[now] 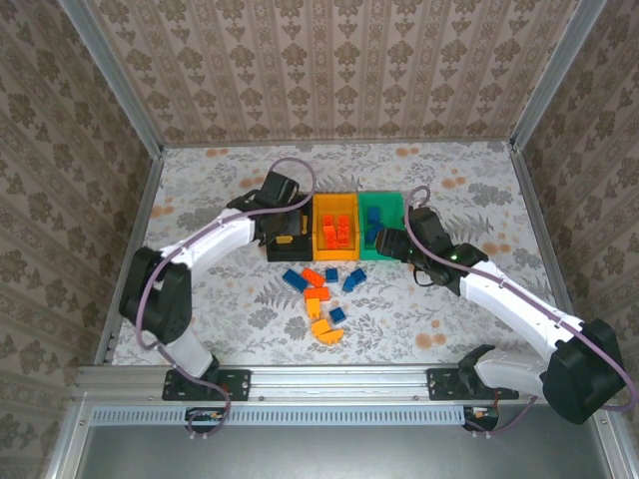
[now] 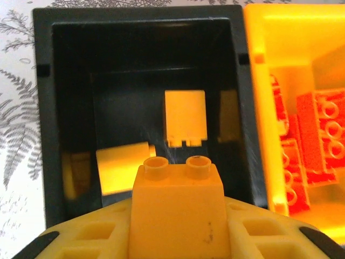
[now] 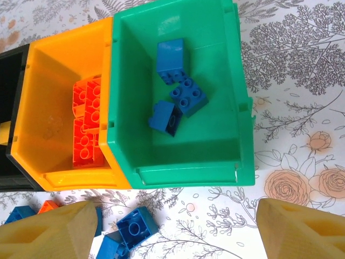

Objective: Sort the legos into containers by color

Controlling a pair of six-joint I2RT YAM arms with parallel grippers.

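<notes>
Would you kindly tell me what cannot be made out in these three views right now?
Left wrist: the lower half of the yellow-orange brick, cut off by the bottom edge between the left fingers.
Right wrist: the black bin, cut by the left edge; loose blue bricks, partly behind the right fingers and the bottom edge.
Top external: the black bin's contents, under the left arm; studs on the loose legos, too small.

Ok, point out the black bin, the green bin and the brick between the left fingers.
black bin (image 2: 43, 135), left wrist view, left rim.
green bin (image 3: 210, 141), right wrist view, bare floor.
yellow-orange brick (image 2: 178, 216), left wrist view, front face.
</notes>
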